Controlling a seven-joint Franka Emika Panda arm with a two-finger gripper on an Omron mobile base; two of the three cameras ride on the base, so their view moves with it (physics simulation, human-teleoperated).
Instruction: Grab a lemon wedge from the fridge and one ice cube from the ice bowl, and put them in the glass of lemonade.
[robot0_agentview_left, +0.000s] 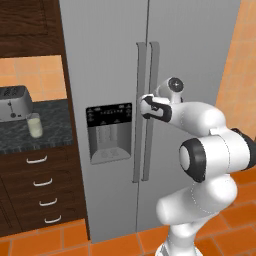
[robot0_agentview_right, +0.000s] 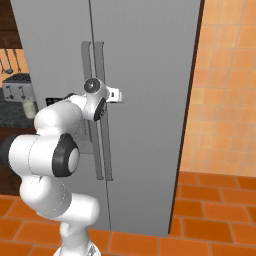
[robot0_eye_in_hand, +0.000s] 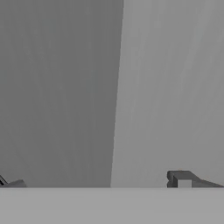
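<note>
Claw (robot0_eye_in_hand: 94, 181) wide open, empty, right up against the fridge (robot0_agentview_left: 115, 60) at the handles (robot0_agentview_right: 99, 75), doors shut. Best bet: straddle one bar squarely, close firm, pull along the door's arc w/o twisting. Lemonade glass (robot0_agentview_left: 34, 124) sits on counter (robot0_agentview_left: 55, 125) left of fridge.

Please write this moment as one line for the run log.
phase: reaching fridge handles | gripper: open, empty | fridge: doors closed | glass: on counter

Glass of lemonade (robot0_agentview_left: 34, 125) on counter (robot0_agentview_left: 50, 131) beside toaster (robot0_agentview_left: 14, 103), near counter's front edge; fridge (robot0_agentview_left: 115, 60) right of counter.
</note>
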